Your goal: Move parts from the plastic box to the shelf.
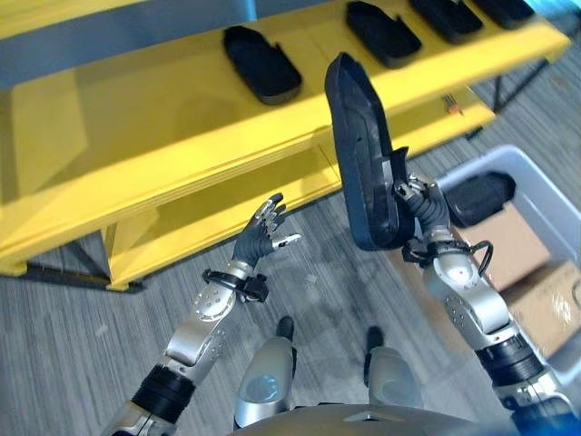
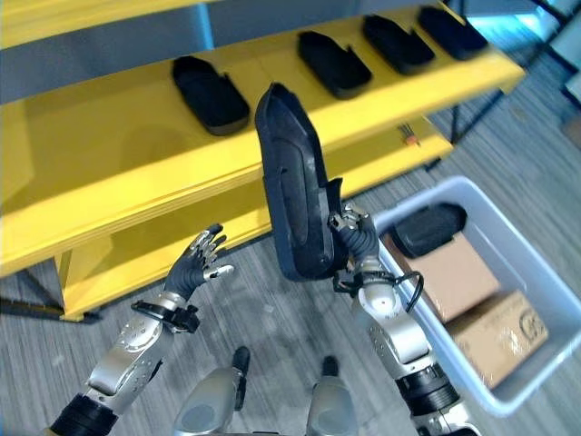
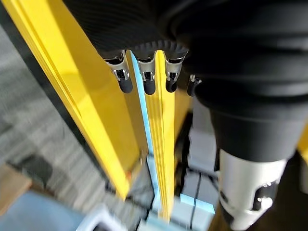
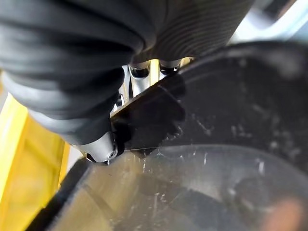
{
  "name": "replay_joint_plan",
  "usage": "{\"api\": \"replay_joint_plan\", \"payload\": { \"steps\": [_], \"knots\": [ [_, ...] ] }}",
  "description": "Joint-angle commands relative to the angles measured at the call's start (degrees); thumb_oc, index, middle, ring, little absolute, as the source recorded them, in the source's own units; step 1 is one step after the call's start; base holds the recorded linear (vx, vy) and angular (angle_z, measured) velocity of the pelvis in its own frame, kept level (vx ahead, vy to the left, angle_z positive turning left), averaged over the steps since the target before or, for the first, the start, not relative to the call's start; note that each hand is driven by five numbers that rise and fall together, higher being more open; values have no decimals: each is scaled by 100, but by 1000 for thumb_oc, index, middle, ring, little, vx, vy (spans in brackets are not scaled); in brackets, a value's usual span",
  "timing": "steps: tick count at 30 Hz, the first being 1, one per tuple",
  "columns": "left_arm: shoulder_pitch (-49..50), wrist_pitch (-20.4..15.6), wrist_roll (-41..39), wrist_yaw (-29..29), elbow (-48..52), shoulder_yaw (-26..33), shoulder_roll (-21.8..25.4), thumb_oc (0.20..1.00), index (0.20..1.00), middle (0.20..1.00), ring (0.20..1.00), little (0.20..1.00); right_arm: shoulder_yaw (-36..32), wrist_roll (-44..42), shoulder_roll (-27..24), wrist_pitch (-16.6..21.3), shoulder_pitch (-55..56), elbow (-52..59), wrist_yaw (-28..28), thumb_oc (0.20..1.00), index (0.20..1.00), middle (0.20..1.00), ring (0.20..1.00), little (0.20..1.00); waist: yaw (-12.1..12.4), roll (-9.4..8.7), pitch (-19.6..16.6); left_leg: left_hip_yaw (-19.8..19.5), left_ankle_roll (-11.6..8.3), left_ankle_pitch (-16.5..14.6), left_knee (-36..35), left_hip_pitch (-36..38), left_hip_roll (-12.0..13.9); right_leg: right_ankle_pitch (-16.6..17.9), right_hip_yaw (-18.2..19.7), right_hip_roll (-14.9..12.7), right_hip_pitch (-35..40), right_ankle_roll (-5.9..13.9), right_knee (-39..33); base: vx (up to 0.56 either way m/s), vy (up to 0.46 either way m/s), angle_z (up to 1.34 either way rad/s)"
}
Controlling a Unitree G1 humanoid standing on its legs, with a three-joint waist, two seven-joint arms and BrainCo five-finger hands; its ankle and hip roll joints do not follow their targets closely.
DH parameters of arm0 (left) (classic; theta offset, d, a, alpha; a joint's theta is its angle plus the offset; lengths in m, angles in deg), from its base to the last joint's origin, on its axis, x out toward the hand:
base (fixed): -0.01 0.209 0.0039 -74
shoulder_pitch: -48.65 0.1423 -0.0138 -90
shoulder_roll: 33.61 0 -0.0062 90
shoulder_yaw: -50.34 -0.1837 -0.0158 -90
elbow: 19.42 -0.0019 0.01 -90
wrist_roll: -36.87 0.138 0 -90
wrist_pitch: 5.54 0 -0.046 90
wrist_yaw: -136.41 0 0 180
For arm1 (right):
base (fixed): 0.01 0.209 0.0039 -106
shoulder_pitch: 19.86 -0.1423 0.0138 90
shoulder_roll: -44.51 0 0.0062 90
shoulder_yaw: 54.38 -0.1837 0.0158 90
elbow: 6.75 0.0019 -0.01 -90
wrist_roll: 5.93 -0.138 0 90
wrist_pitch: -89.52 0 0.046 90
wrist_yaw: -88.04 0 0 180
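A humanoid robot lifts a long black moulded part [image 1: 363, 154] in its right hand [image 1: 416, 202], fingers and thumb clamped on the long right-hand edge so the piece is held lengthwise, open side up, above the grey floor [image 1: 82, 318], its far tip overlapping the front lip of the yellow shelf [image 1: 136, 136]. The grip on the side of the part appears chosen to leave the far end free to swing over the shelf edge and be laid flat. In the right wrist view the dark shell of the part sits pressed against the fingers [image 4: 139, 82].

Four matching black parts already lie in a row along the shelf top, the nearest [image 1: 261, 64] just beyond the raised piece, with bare yellow board to its left, the likely spot for this one.

The left hand [image 1: 265, 232] hangs empty in front of the lower shelf board, fingers spread and relaxed, holding nothing; it looks poised to steady the part if needed.

To the robot's right, the pale plastic box [image 1: 545, 195] sits on the floor with another black part [image 1: 479, 198] resting on cardboard cartons [image 1: 517, 263] inside, so the job seems well under way but not finished.
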Motion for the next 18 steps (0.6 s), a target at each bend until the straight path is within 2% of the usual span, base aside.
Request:
{"api": "replay_joint_plan", "payload": {
  "steps": [1,3,5,7,16,18],
  "knots": [
    [32,-14,-52,-66,649,-63,-308,1000,1000,1000,1000,1000,-40,512,-261,235,-273,349,-232,200,200,200,200,200,-355,103,-468,134,366,-89,-550,353,-494,357,221,653,446,-75,-1026,289,-100,-11],
    [34,-50,-18,28,539,-123,-419,1000,1000,1000,1000,1000,-60,751,-287,295,-199,315,-267,200,200,200,200,200,-469,104,-527,-177,392,-9,-652,390,-637,390,595,890,457,-171,-1134,172,-122,30],
    [2,-87,-62,94,475,-126,-452,1000,1000,1000,1000,1000,-74,779,-323,395,-189,242,-296,200,200,200,200,200,-478,88,-563,-300,396,26,-684,338,-712,404,668,958,497,-221,-1266,21,-167,84],
    [-24,-114,-12,107,399,-89,-475,1000,1000,1000,1000,1000,-41,989,-332,538,-225,199,-323,200,200,200,200,200,-459,88,-579,-358,385,39,-636,251,-733,380,627,961,501,-244,-1294,0,-188,86],
    [19,204,29,121,459,85,-439,1000,1000,1000,1000,1000,225,1471,-313,530,-546,229,-222,200,200,200,200,200,-320,249,-525,-453,315,91,-586,235,-663,-44,386,972,618,-417,-889,36,-145,26],
    [-12,233,7,216,416,114,-415,1000,1000,1000,1000,1000,233,1722,-325,553,-556,258,-136,200,200,200,200,200,-356,301,-513,-247,284,68,-532,234,-591,-121,262,943,613,-457,-800,18,-101,5]
  ]
}}
